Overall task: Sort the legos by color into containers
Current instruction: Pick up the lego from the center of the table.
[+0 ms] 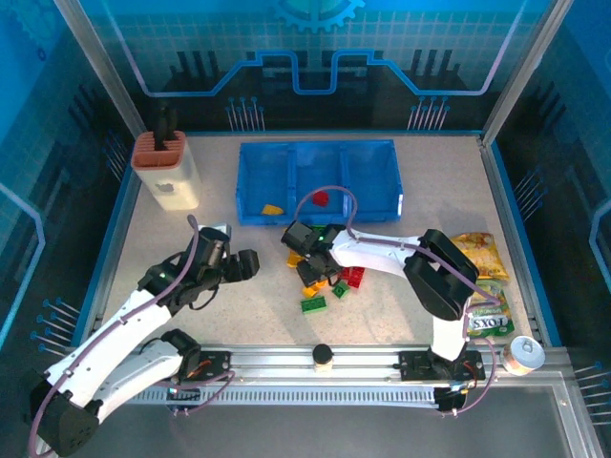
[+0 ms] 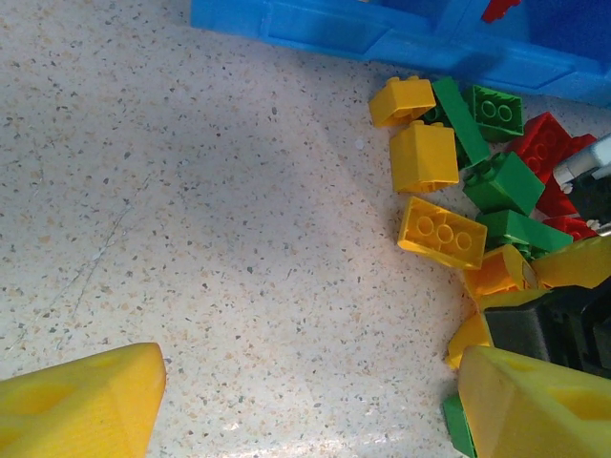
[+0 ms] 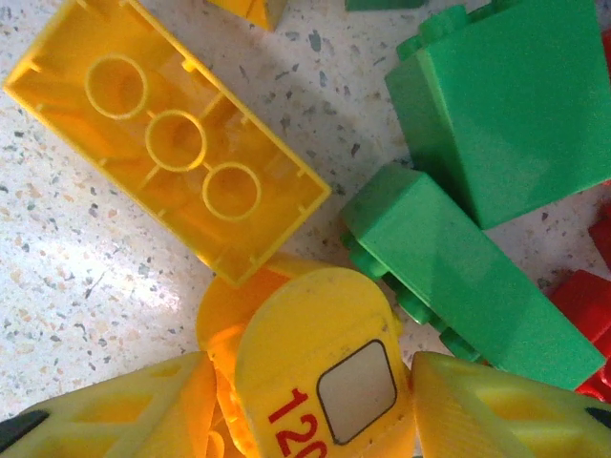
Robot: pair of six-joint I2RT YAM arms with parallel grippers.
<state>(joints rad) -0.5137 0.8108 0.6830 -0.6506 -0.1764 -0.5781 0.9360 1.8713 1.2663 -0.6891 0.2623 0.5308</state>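
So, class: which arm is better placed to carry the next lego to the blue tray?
Right. The right gripper is partly open around a yellow piece among the legos; the left gripper hangs open over bare table beside them.

On the yellow lego point(image 3: 320, 324), lower centre, red print runs off the bottom edge; the blue tray point(image 2: 382, 38) is cropped above in the left wrist view.

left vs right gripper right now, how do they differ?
The left gripper has its jaws wide apart with nothing between them, over bare speckled tabletop beside the pile of small plastic bricks. The right gripper has its jaws partly open around a yellow rounded plastic piece with red printed digits, down inside that pile. Shared: yellow fingers, both in front of the translucent blue plastic tray.
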